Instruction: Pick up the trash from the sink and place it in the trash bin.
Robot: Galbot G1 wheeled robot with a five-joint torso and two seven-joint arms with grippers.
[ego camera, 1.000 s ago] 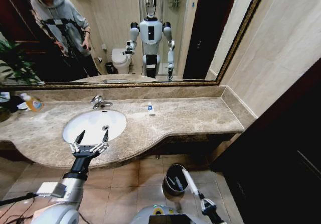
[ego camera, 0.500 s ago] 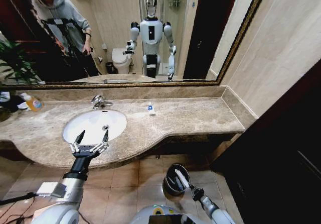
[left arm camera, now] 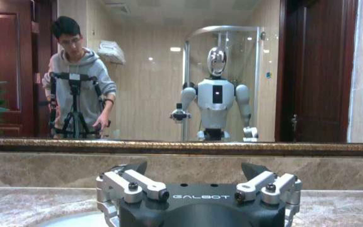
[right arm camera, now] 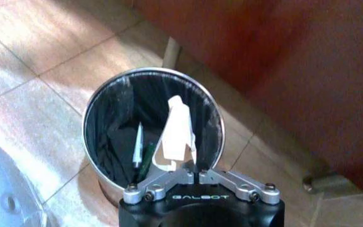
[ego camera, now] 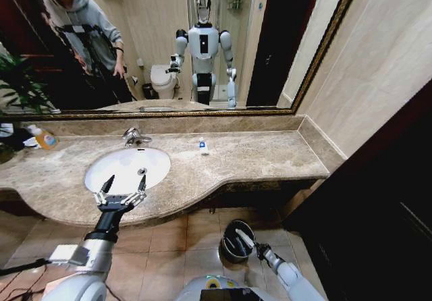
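Right gripper [right arm camera: 198,174] hung over the trash bin [right arm camera: 214,118], which stood on the tiled floor [right arm camera: 30,56] below the counter edge; its fingers were closed together on a flat white packet [right arm camera: 176,132]; the packet stood up from the fingertips and leaned across the bin's open mouth, above the black liner. Two thin items lay inside the bin against the liner: a pale stick [right arm camera: 137,149] and a darker green one just beside it; what they were could not be told. In the head view the right gripper [ego camera: 258,248] sat at the rim of the bin [ego camera: 228,232], low and right of centre, with the packet [ego camera: 246,239] over the opening.

Left gripper [ego camera: 120,192] hovered over the near edge of the sink [ego camera: 115,162], fingers spread wide, holding nothing; in the left wrist view both fingers [left arm camera: 131,182] stood well apart with only the mirror [left arm camera: 168,71] and marble backsplash beyond. Faucet [ego camera: 132,137] behind the basin; a small white-blue tube [ego camera: 202,146] lay on the marble counter [ego camera: 256,156] right of the sink, well apart from both grippers; an orange-liquid bottle [ego camera: 42,138] stood at the far left of the counter.
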